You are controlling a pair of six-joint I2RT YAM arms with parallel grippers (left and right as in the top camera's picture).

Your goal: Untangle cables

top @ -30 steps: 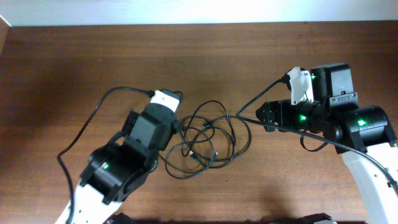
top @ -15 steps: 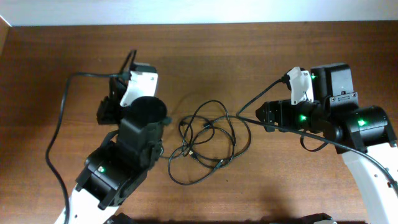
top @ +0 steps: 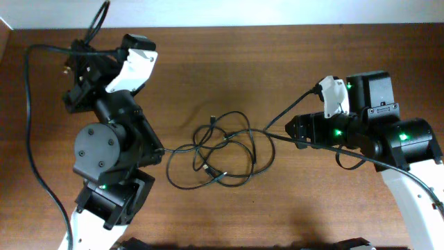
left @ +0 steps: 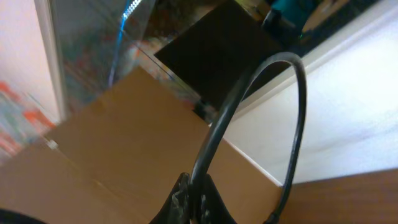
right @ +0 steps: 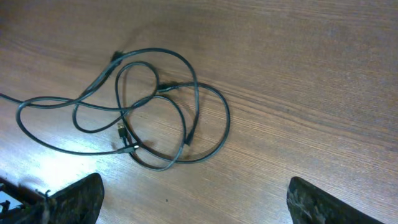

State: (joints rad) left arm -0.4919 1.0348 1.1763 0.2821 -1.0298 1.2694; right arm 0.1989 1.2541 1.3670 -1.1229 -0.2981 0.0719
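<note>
The brown tabletop (top: 277, 55) carries everything. Within the last second the left arm (top: 111, 149) has swung up and back toward the far left corner, while the right arm (top: 409, 142) has not moved and hangs just right of the tangle. The cables (top: 222, 156) lie mid-tabletop between the arms. Their loops have been dragged leftward and spread looser, and one strand runs under the left arm. The left fingers (left: 183, 199) are pinched tight on a black cord (left: 214, 127), probably one of the cables, so this pull seems to be drawing one line free. The right fingers (right: 78, 199) stand wide, holding nothing. A small plug (right: 122, 132) lies among crossed loops.
</note>
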